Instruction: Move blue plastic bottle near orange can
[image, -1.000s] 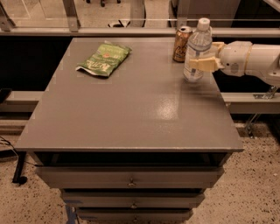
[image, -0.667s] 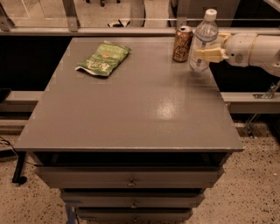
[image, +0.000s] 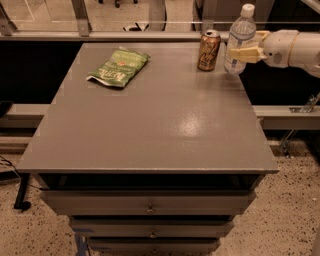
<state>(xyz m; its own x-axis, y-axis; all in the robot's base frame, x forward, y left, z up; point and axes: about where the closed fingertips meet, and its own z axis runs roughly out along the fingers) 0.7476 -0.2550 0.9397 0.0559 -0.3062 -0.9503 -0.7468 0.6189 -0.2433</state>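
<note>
End effector (image: 238, 51): at the far right corner of the table (image: 150, 135), reaching in from the right side. It is clenched around the blue plastic bottle (image: 241, 30) at about label height.
Fingers: one pale yellow finger (image: 248, 54) lies across the near side of the bottle. The other is hidden behind it.
Arm (image: 292, 47): white rounded casing, running off to the right past the table's edge.
Blue plastic bottle: upright, white cap on top, clear body with a blue-and-white label. Its base is at the far right corner of the table. I cannot tell whether the base touches the top or hangs just over it.
Orange can (image: 209, 50): upright on the table just left of the bottle, with a narrow gap between the two. It has a silver top and pale markings on its side.
Green snack bag (image: 119, 67): lying flat on the far left part of the table, well apart from the can.
Table: grey top with a patch of glare right of centre.
Drawers (image: 150, 202): stacked under the front edge, each with a small knob.
Floor (image: 295, 210): speckled.
</note>
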